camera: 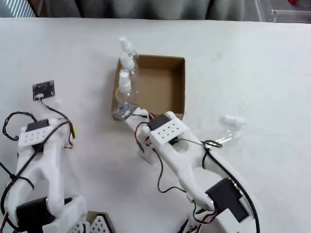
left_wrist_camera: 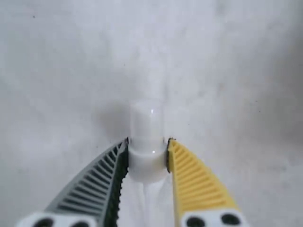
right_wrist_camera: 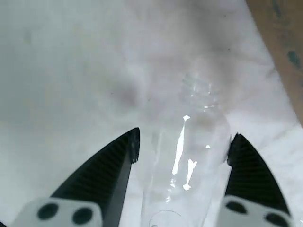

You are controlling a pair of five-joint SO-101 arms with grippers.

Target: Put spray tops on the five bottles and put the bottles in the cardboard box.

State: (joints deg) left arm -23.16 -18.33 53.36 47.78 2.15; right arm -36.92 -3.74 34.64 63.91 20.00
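**Bench overview, with the cardboard box (camera: 163,87) as reference.** I see three bottles (camera: 125,63) fitted with white spray tops, standing in a row along the box's left wall. Their bodies are clear and their heads opaque white.

**Left gripper (left_wrist_camera: 147,142).** I have it well to the left of the box, low over the table (camera: 243,58). Its grey and yellow ribbed fingers (left_wrist_camera: 189,175) are clenched on a loose spray top (left_wrist_camera: 147,125) — a white cylinder with a wider collar, pinched at that collar.

**Right gripper (right_wrist_camera: 183,142).** It sits at the box's near-left corner, just outside the wall. Its black fingers (right_wrist_camera: 109,175) are spread to either side of an uncapped bottle (right_wrist_camera: 189,156), with a sliver of table showing between one fingertip and the bottle wall, so I read the jaws as released rather than gripping. The bottle is colourless and see-through, catches bright glints along its side, and has a bare threaded neck pointing away from the wrist.

**Other items.** A further clear bottle (camera: 232,128) lies on the table to the right of the box, off its near-right corner. A small dark board (camera: 43,89) on a cable lies far to the left of the box.

**Print.** Bluish marks on the cardboard edge beside the uncapped bottle are too blurred for me to read.
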